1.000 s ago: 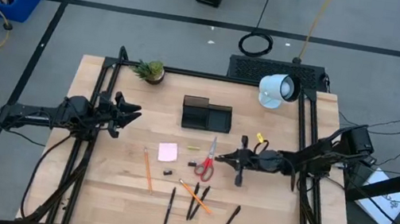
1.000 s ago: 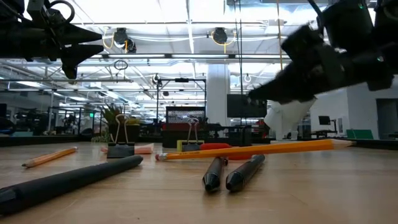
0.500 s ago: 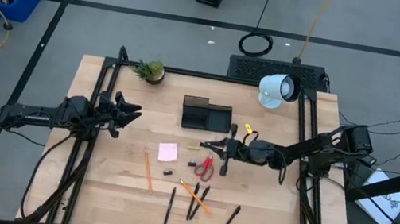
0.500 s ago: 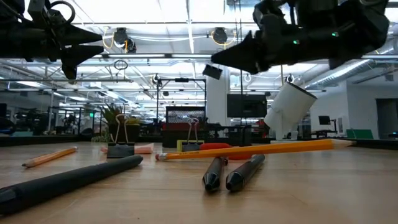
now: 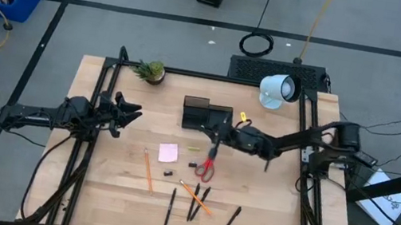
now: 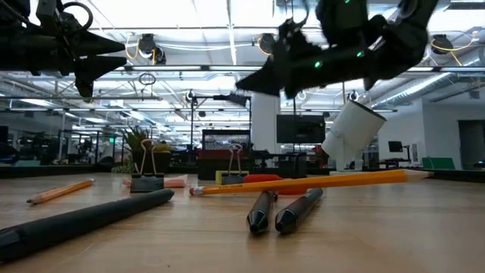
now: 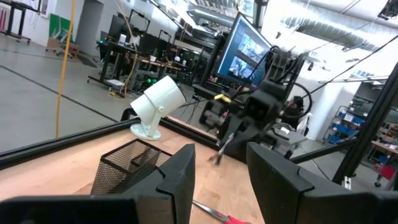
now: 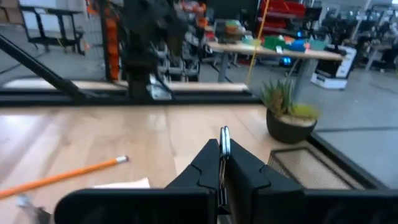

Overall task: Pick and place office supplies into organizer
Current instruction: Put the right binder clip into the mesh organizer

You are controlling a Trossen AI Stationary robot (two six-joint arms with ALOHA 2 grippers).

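My right gripper (image 5: 214, 136) hovers just on the near side of the black mesh organizer (image 5: 206, 115), above the red-handled scissors (image 5: 207, 164), shut on a small binder clip (image 6: 239, 98). The pink sticky-note pad (image 5: 168, 153), orange pencils (image 5: 148, 170), black pens (image 5: 170, 207) and a tiny black piece (image 5: 168, 174) lie flat on the table. In the low view two more binder clips (image 6: 148, 180) stand on the tabletop. My left gripper (image 5: 134, 112) waits open and raised at the table's left; its wrist view shows the organizer (image 7: 124, 165). My right gripper pinches the binder clip between its two fingertips; the clip's wire loop (image 8: 224, 138) sticks out past them. The fingers reach in nearly level from the table's right. The clip is lifted clear, high above the table.
A small potted plant (image 5: 151, 71) stands at the far left corner and a white round lamp-like device (image 5: 277, 89) at the far right. Black frame rails run along the table's left and right sides. Bare wood lies on the near right.
My right gripper has travelled toward the table's left and far edge, from right of the scissors to just short of the organizer, staying shut with the clip carried in the air. Everything else has stayed still.
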